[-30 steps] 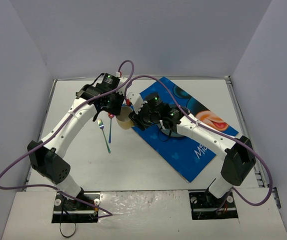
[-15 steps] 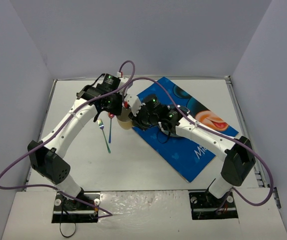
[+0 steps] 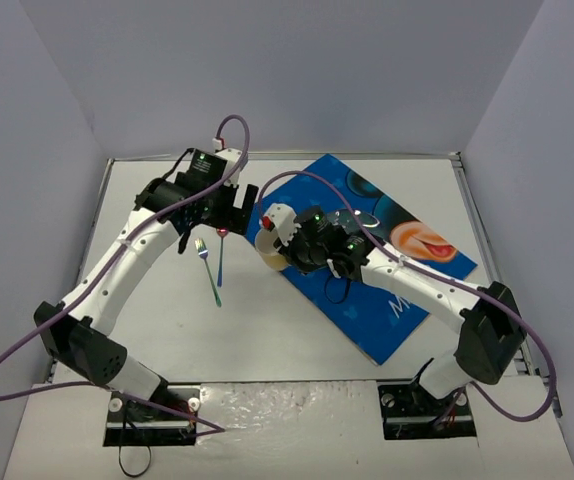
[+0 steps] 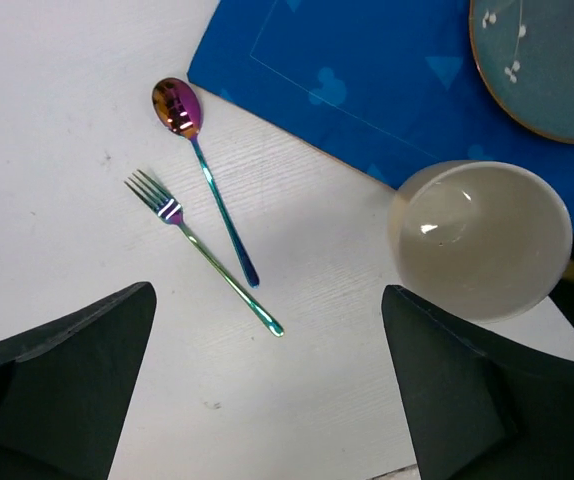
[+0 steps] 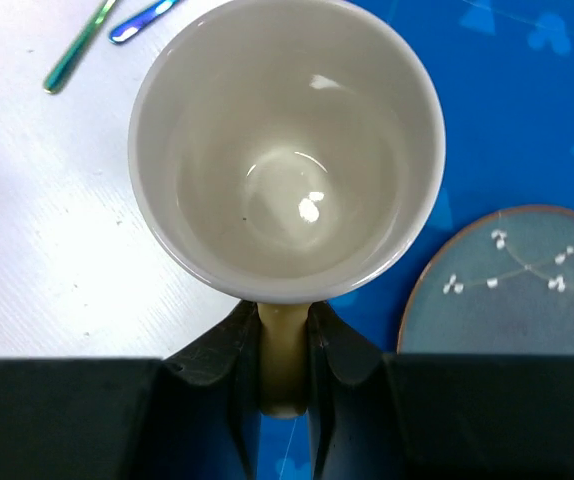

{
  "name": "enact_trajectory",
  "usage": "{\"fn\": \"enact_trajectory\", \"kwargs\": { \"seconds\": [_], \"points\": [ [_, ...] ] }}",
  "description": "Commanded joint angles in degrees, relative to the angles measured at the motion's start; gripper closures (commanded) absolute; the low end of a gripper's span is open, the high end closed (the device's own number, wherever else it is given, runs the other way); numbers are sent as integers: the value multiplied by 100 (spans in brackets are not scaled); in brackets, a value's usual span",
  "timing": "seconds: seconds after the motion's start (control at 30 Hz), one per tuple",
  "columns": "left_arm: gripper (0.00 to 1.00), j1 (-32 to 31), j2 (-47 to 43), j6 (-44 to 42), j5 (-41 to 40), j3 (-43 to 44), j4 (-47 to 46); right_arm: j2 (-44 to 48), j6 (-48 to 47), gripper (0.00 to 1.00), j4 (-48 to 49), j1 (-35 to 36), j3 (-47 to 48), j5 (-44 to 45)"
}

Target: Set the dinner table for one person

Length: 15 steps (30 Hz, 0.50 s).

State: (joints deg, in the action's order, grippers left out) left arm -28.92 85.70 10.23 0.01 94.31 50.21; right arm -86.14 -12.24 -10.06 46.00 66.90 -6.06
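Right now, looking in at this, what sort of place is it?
Probably a robot test booth, not a home: plain walls box in the white dinner table, two robot arms are bolted at its near edge, plus a blue placemat, cream mug, fork and spoon.

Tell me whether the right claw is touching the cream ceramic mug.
Touching. The right wrist view shows the right claw pinching the handle of the cream ceramic mug from both sides.

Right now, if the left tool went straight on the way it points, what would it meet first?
Probably the white dinner table, at or just beside the handle end of the fork. The left tool is open with nothing between its fingers, though depth is unclear.
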Motion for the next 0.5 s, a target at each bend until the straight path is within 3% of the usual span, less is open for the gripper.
{"fn": "enact_trajectory", "kwargs": {
  "seconds": [0.0,0.23,0.47],
  "points": [
    [3,320,-788,443,-679,-351,-534,1043,565,100,947,-314,-474,893],
    [3,1367,-1889,674,-477,-1686,-1069,2375,1566,100,1201,-1707,-1742,2001],
    [3,1572,-2412,768,-202,-2709,-1406,3200,2260,100,1294,-3505,-2576,2361]
  ]
}}
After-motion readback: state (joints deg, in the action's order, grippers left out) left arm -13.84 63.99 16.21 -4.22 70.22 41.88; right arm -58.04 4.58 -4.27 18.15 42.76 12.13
